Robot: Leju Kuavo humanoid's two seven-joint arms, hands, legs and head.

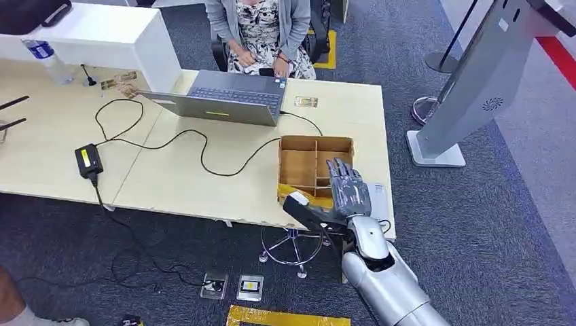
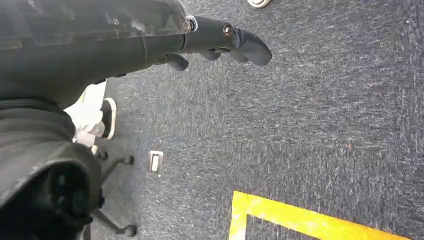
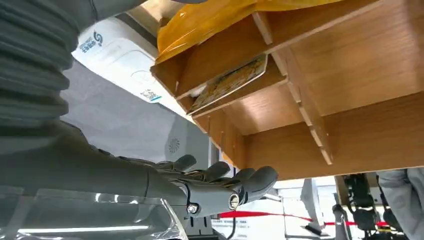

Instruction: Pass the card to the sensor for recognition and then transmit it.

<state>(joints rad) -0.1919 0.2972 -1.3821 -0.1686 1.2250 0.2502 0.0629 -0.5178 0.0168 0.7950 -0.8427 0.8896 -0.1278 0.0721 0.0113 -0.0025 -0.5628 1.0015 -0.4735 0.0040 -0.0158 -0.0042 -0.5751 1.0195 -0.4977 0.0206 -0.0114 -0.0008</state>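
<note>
Card (image 3: pixel 231 83) retrieval is judged to be the step in hand: a patterned card is seen in the right wrist view, standing tilted on its edge in a small compartment of the wooden divided tray (image 1: pixel 297 144), close to the yellow-taped corner of that tray. In the head view the tray is found at the lower centre-right of the frame, on the near right part of the pale desk (image 1: pixel 170 170), and the card's compartment there is hidden behind the right hand (image 1: pixel 348 190).

The right hand is held over the near part of the tray with its fingers (image 3: pixel 252 180) extended and apart, and nothing is held in it. The left hand (image 2: pixel 220 42) is seen in the left wrist view at the top of the frame, hanging over the dark carpet; its fingers are slightly curled, nothing is held, and the hand is open.

For the step to be done well, the fingertips should be lowered into the card's compartment only, clear of the thin dividers, since a knock could shift the tray on the desk. The upper edge of the card can be pinched directly, because it is already raised near the compartment's rim. A white device (image 3: pixel 117 55) lying just beside the tray may be the sensor, though this cannot be confirmed.
</note>
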